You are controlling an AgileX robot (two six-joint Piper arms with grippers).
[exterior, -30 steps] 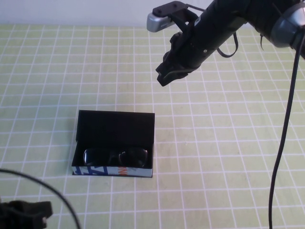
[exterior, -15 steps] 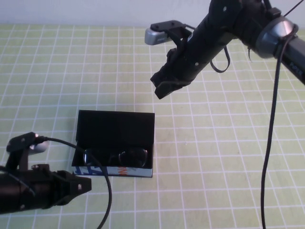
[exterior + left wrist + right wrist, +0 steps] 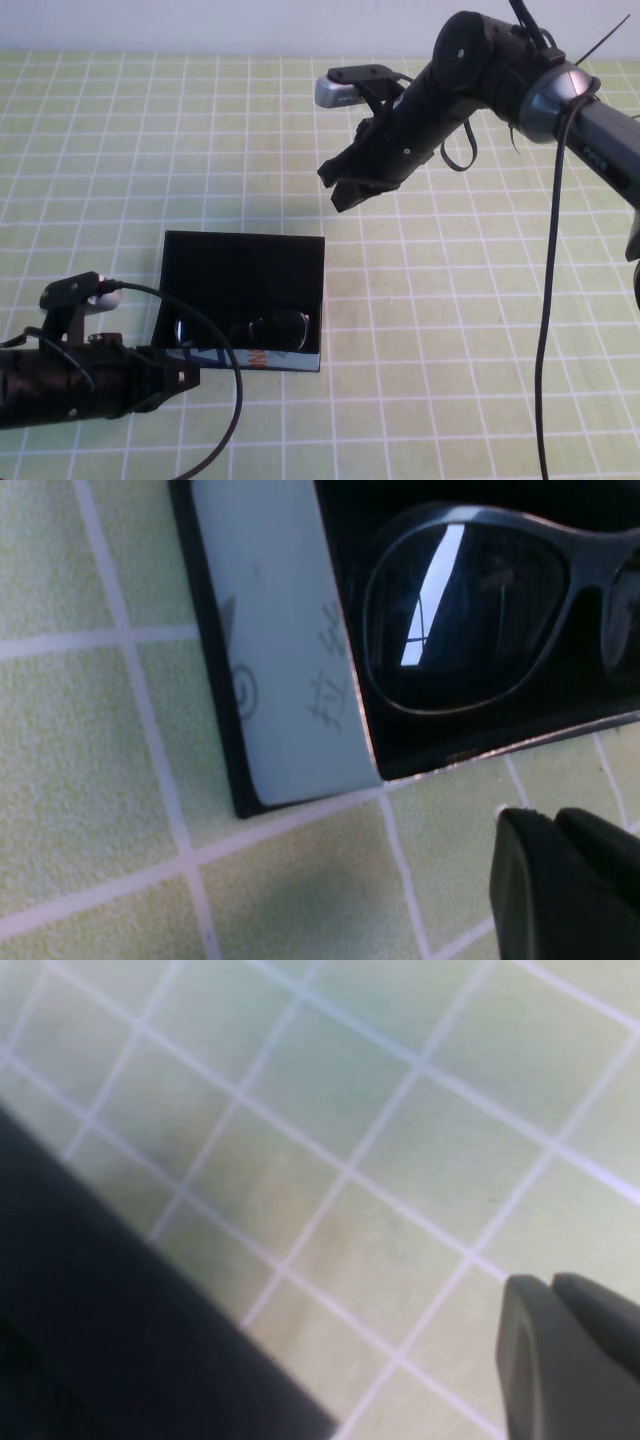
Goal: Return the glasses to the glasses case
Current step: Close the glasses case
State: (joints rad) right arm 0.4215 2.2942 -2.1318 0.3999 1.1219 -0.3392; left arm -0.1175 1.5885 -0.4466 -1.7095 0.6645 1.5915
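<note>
- Table (image 3: 120, 150): green with a white grid.
- 1 glasses case (image 3: 243, 262), open, with 1 glasses (image 3: 245, 328) inside.
- 2 end effectors, both clenched: left end effector (image 3: 180, 380) by the case's front corner, right end effector (image 3: 340, 190) raised behind it.

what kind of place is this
Probably a robot test bench, not a home: a green gridded table mat, a plain white wall behind, only the open glasses case holding the glasses, left gripper beside it, right gripper above.

Desk (image 3: 480, 330): green surface with white grid lines. Glasses case (image 3: 240, 262) lies open directly on it, left of centre.
</note>
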